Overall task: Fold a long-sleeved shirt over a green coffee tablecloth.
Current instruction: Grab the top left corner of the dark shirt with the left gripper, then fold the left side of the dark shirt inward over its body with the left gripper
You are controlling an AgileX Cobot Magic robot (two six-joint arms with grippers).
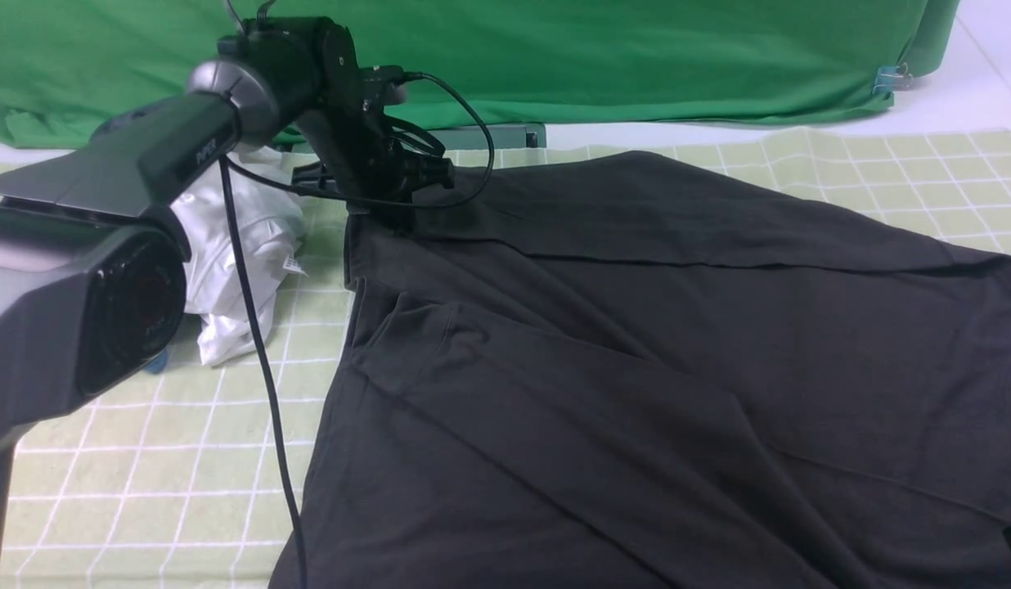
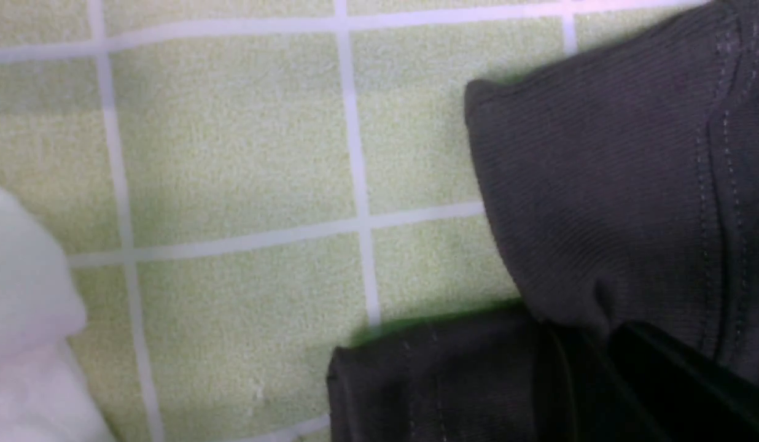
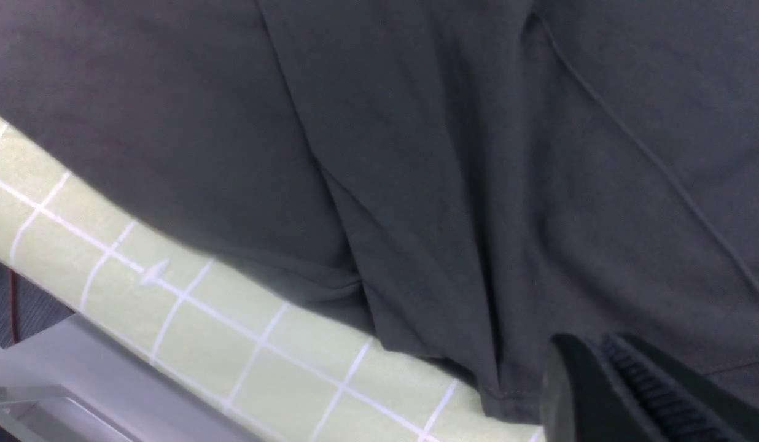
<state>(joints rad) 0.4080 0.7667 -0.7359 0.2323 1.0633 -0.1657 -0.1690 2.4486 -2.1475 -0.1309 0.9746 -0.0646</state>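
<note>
Left claw [image 1: 384, 211] touches the large black cotton long-sleeved shirt [image 1: 636, 343], opening untellable; right claw [image 3: 600, 362], pinched together empty, hovers above its hem and the pale yellow-green gridded tablecloth [image 1: 146, 442].

Black shirt [image 3: 453, 153] covers tablecloth [image 3: 189, 301]; end effector [image 3: 600, 356] closed.

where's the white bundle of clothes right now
In the front view it is on the left side: the white bundle of clothes lies crumpled on the checked tablecloth, just left of the black shirt, near its far corner.
</note>
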